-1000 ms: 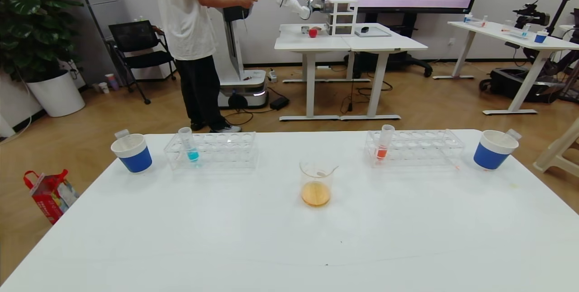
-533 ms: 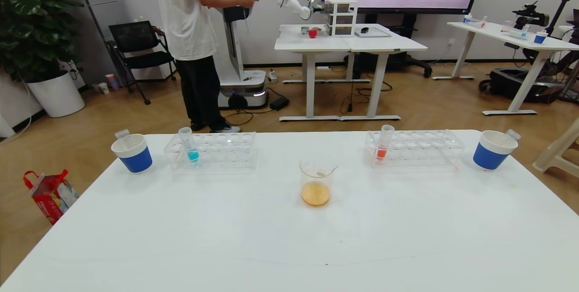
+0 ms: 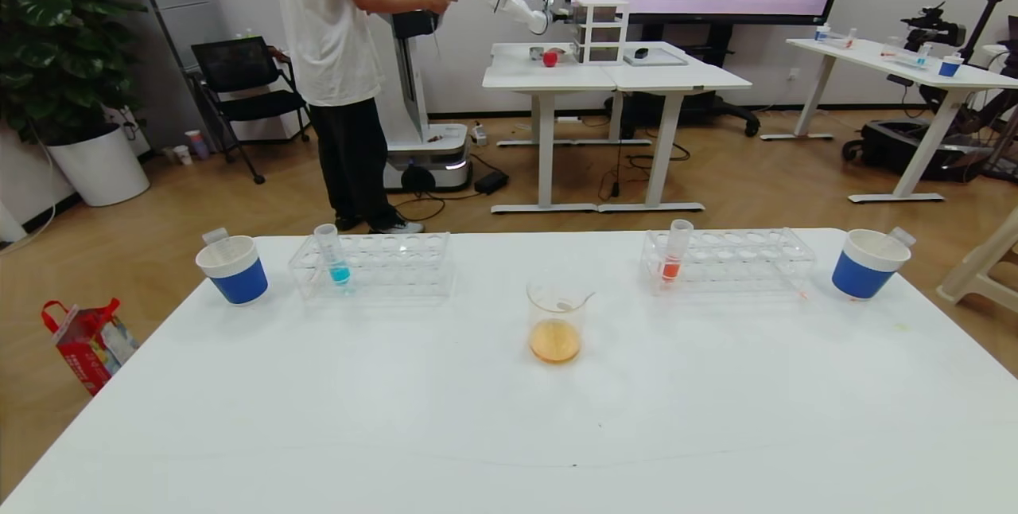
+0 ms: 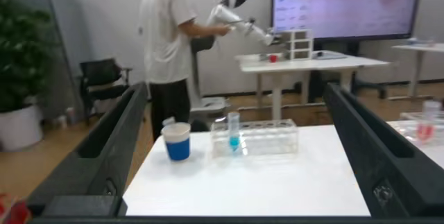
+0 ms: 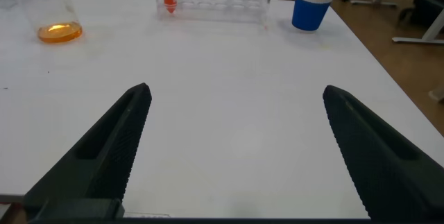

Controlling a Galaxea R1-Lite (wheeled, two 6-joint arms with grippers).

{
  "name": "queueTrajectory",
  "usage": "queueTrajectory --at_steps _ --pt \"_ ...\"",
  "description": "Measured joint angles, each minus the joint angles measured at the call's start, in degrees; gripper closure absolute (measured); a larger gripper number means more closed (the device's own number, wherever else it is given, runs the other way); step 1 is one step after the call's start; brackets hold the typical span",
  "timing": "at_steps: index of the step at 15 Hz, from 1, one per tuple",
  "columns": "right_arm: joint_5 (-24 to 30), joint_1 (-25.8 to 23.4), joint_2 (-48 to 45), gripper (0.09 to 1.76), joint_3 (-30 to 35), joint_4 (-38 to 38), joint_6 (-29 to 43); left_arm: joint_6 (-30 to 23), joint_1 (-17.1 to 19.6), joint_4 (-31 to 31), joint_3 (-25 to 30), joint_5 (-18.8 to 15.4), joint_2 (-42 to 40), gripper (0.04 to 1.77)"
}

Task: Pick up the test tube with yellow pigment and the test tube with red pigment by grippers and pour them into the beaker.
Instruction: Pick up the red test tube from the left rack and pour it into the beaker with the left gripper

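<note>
The beaker [image 3: 555, 323] stands mid-table with orange liquid in its bottom; it also shows in the right wrist view [image 5: 52, 12]. No tube with yellow-green or pale salmon-red liquid shows. A clear tube sticks out of the left cup [image 3: 215, 235] and another out of the right cup [image 3: 903, 236], their contents hidden. Neither gripper shows in the head view. My left gripper [image 4: 236, 87] is open and empty, high over the near left of the table. My right gripper [image 5: 236, 89] is open and empty over the near right.
The left rack [image 3: 390, 263] holds a blue-liquid tube [image 3: 334, 255]; the right rack [image 3: 740, 259] holds a bright orange-red tube [image 3: 674, 253]. Blue-and-white cups stand at far left [image 3: 232, 269] and far right [image 3: 867, 263]. A person and other tables are beyond.
</note>
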Motion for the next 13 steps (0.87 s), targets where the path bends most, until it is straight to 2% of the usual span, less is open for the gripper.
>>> queueTrajectory --at_steps 2,4,5,6,13 --pt "-0.01 -0.02 0.00 0.12 0.00 0.00 0.00 -0.44 -0.05 -0.09 7.53 3.19 -1.02 0.06" --pt "-0.04 -0.02 0.00 0.12 0.00 0.00 0.02 -2.45 -0.05 3.02 13.63 2.45 -1.44 0.06" --pt "0.00 -0.05 0.00 0.12 0.00 -0.02 -0.02 -3.66 -0.05 6.23 14.77 -0.28 -1.54 0.06" --pt "-0.01 -0.05 0.00 0.12 0.00 0.00 -0.02 -4.05 -0.05 8.70 15.42 -1.41 -1.56 0.06" --pt "-0.01 -0.02 0.00 0.12 0.00 -0.02 0.00 -3.54 -0.05 10.00 16.13 -1.61 -1.63 0.06"
